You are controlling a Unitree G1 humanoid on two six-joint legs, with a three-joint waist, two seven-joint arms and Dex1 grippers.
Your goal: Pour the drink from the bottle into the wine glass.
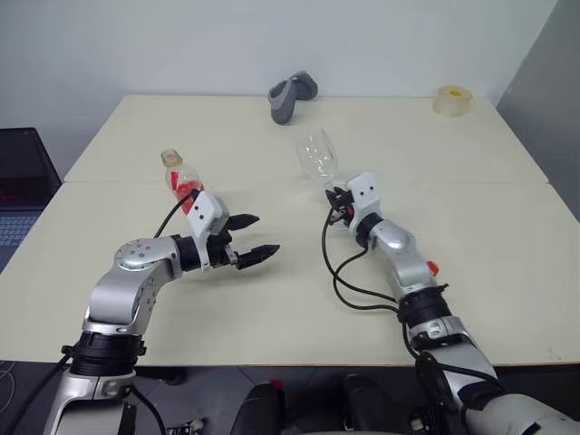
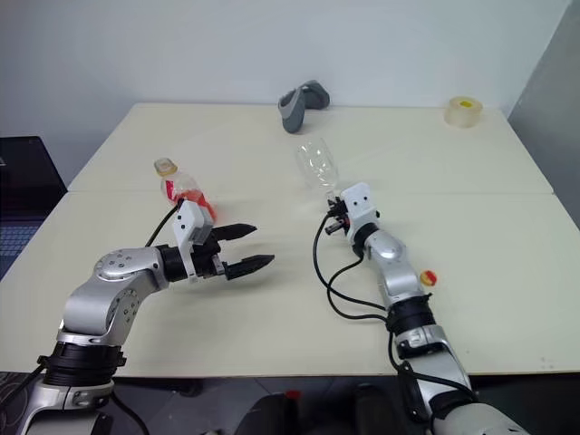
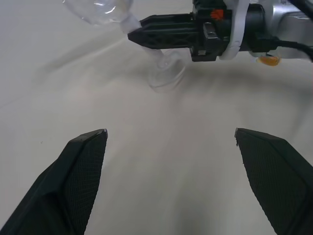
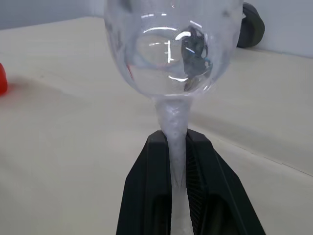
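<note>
**Right gripper pinches the wine glass by its stem; left gripper spread wide beside the bottle**

On the cream table (image 1: 471, 272) the right gripper (image 1: 338, 201) has its two black fingers (image 4: 151, 196) pressed together on the stem of the wine glass (image 1: 316, 156); the clear bowl leans up and away from the fingers toward 11 o'clock, and it looks empty; in the left wrist view the round foot (image 3: 166, 78) sits at or just over the tabletop under the clamped fingers, and I cannot tell whether it touches.

The left gripper (image 1: 249, 238) hovers over the table with its jaws spread wide, holding nothing, its tips pointing toward 3 o'clock at the right arm; the bottle (image 1: 181, 184) lies on its side just behind it at about 10 o'clock, yellowish-tan cap (image 1: 169, 158) on, the red drink (image 1: 186, 191) showing in its lower part.

Far across the table, at 12 o'clock, a grey handheld device (image 1: 291, 95) lies near the back edge; a roll of tape (image 1: 452, 100) sits at 2 o'clock near the far right corner; a dark laptop (image 1: 20, 186) rests off the table's left side at 9 o'clock.
</note>
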